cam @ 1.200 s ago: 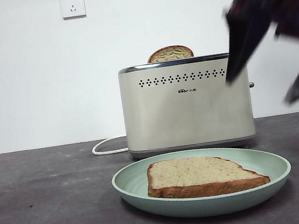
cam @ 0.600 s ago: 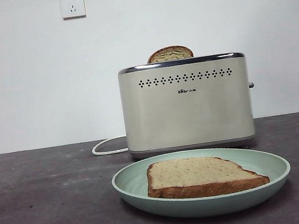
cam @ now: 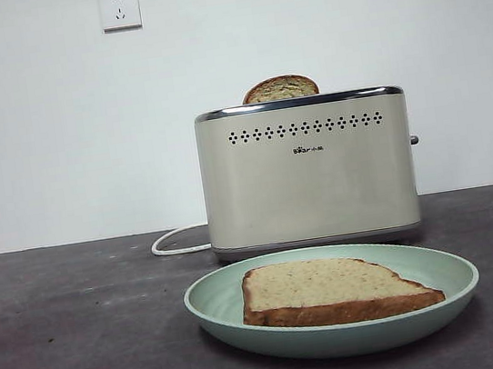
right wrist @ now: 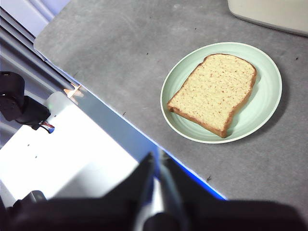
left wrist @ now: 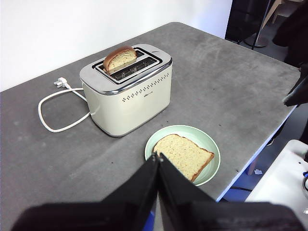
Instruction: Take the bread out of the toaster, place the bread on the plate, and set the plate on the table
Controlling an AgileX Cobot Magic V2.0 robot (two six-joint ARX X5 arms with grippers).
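Observation:
The bread (cam: 335,289) lies flat on the mint-green plate (cam: 450,289), which rests on the dark grey table (cam: 75,337) in front of the cream toaster (cam: 308,176). It also shows in the left wrist view (left wrist: 184,155) and the right wrist view (right wrist: 214,91). A second slice (cam: 280,88) pokes its brown dome out of the toaster slot. My left gripper (left wrist: 157,157) is shut and empty, held high above the table's near edge. My right gripper (right wrist: 156,159) is shut and empty, off the table's edge beside the plate (right wrist: 267,103). Neither gripper shows in the front view.
The toaster's white cord (left wrist: 48,108) loops on the table to its left. Wall sockets (cam: 119,8) sit on the white wall. A white surface (right wrist: 62,139) lies below the table's edge.
The dark arm seen at the upper right of the front view one second ago has left that view. Bread, plate and toaster have not moved.

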